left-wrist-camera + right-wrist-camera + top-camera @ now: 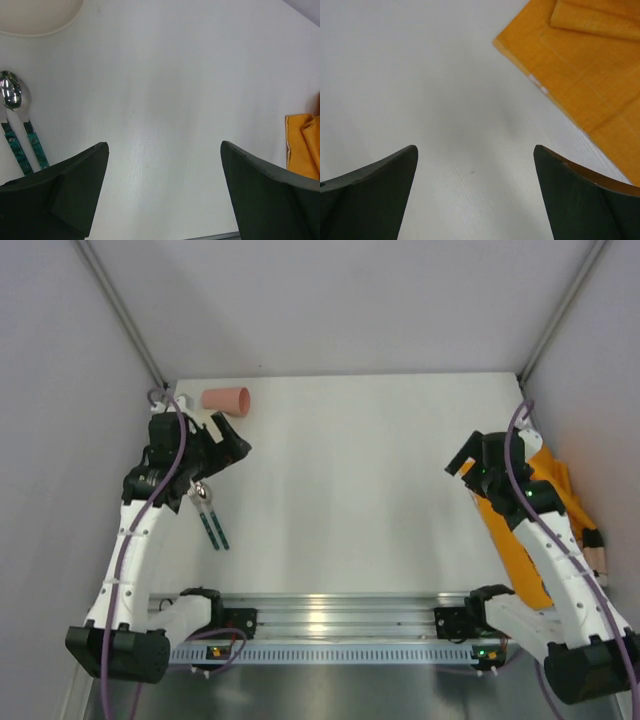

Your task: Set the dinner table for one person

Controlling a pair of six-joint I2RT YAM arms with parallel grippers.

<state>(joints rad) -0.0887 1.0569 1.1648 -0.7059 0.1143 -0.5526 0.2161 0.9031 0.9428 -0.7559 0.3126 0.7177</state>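
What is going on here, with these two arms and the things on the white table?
Two robot arms are to set the white dinner table; nothing is laid out yet. The left gripper and the right gripper are both open and empty above bare tabletop. The teal-handled cutlery lies near the left arm, a pink cup lies on its side at the far left corner, and the orange placemat lies at the right edge.

Top view: fixed, high, behind the arm bases, looking down on the whole bench [350, 490]. Left wrist view: close and low over the bench, facing out past the left claw [164, 144]. It shares the spoon [12, 97] and the cloth [302, 145] edge with the top view. Right wrist view: close, angled down past the right claw [475, 147]. It shares the cloth corner with both.
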